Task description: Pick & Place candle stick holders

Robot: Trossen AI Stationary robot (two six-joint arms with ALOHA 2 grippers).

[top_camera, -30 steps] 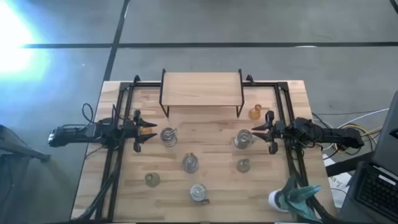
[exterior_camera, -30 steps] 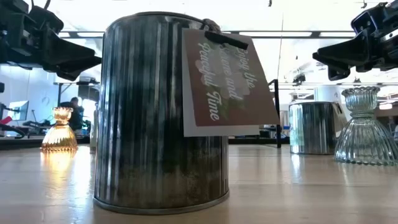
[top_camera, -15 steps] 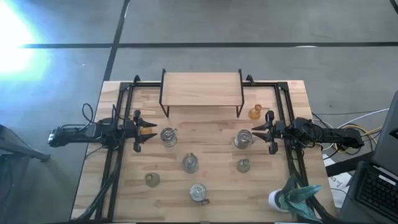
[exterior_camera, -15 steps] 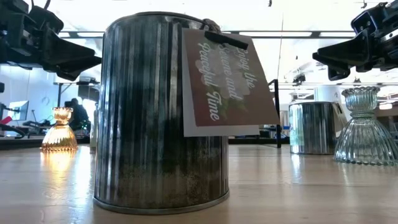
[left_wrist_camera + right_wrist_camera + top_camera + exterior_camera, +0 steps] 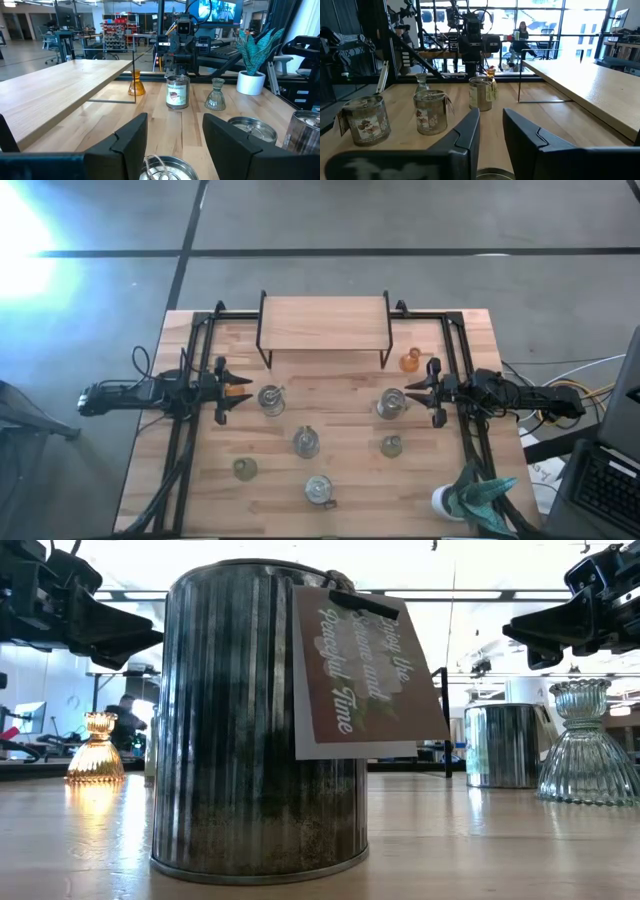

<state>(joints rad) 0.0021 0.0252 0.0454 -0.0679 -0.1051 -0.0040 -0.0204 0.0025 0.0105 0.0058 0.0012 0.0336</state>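
Observation:
Four silvery jars stand on the wooden table (image 5: 200, 480): one (image 5: 270, 397) in front of my left gripper, one (image 5: 392, 402) in front of my right gripper, one (image 5: 306, 442) mid-table, one (image 5: 319, 490) near the front. One amber holder (image 5: 410, 361) stands beside the shelf's right leg. The other amber holder (image 5: 238, 390) stands on the table below my left gripper (image 5: 228, 392), which is open above it. Pale green holders (image 5: 245, 469) (image 5: 391, 445) stand nearer the front. My right gripper (image 5: 428, 391) is open and empty.
A low wooden shelf on black legs (image 5: 325, 323) stands at the table's far middle. A teal spiky plant on a white base (image 5: 468, 495) stands at the near right corner. Black frame rails (image 5: 190, 380) run along both sides of the table.

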